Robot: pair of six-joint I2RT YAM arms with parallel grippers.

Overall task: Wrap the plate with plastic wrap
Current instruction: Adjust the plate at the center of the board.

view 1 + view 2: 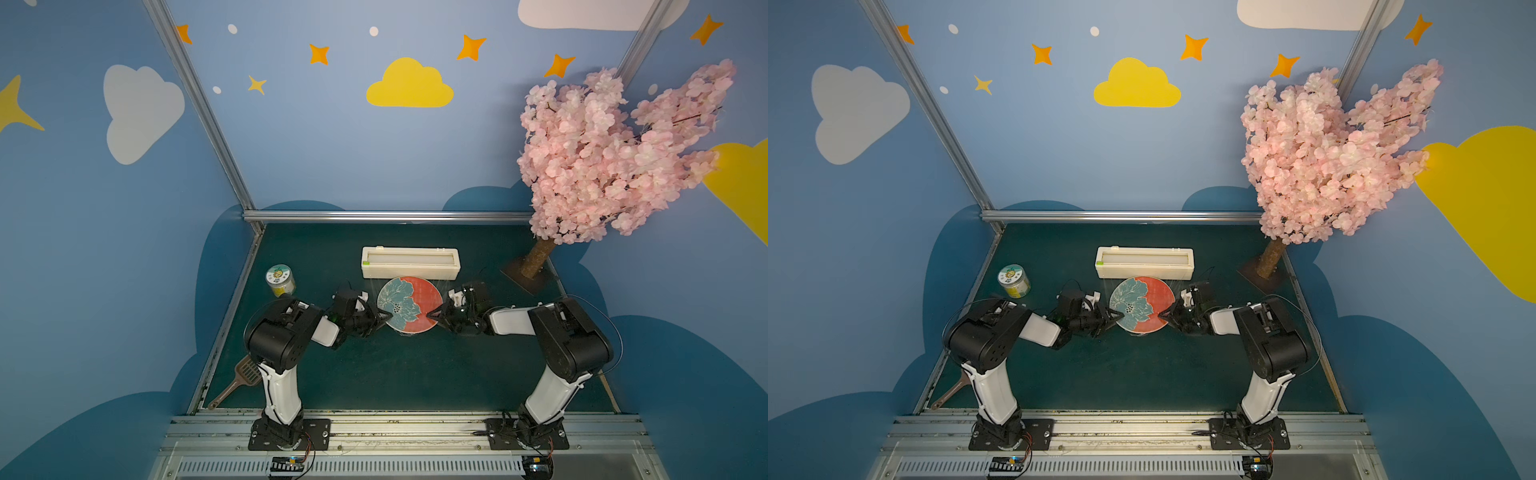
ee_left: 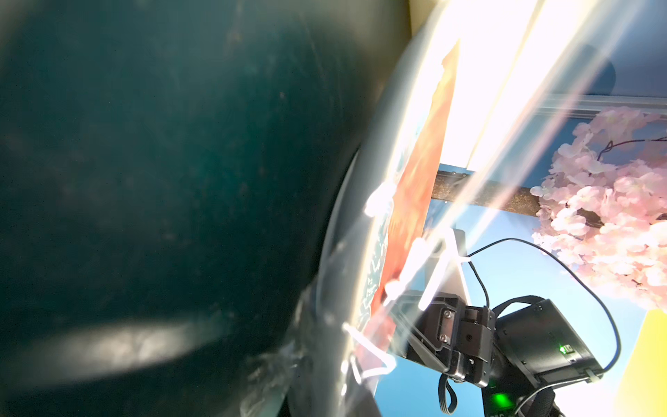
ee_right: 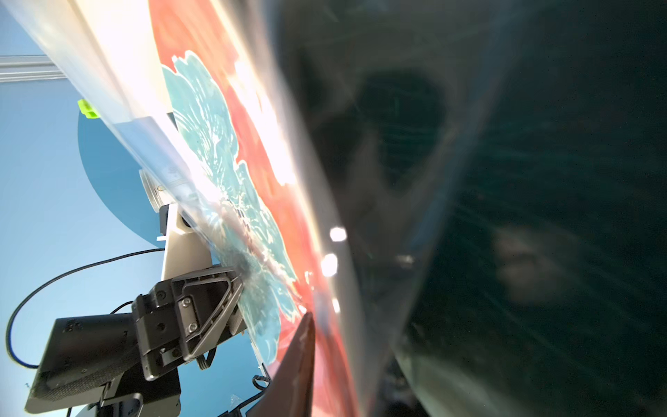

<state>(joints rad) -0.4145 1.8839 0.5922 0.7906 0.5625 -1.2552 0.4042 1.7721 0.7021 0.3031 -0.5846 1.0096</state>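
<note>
At the table's (image 1: 395, 374) centre, left gripper (image 1: 383, 314) and right gripper (image 1: 433, 314) flank the plate (image 1: 409, 305) under plastic wrap (image 3: 137, 130); whether they clamp is unclear. Next, probably tucking edges underneath.

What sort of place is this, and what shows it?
Probably a robot test booth dressed like a playroom: two robot arms bolted to a rail, walls painted with clouds and stars, an artificial blossom tree.

Premises: a staged robot test cell, not a dwelling. Evidence: aluminium frame post (image 1: 201, 104) bounding cloud-and-star painted wall panels (image 1: 332, 145); artificial blossom tree (image 1: 602, 153); left arm (image 1: 282, 374) and right arm (image 1: 557, 374) bolted to a rail (image 1: 407, 420) along the tabletop's (image 1: 395, 374) near edge.
</note>
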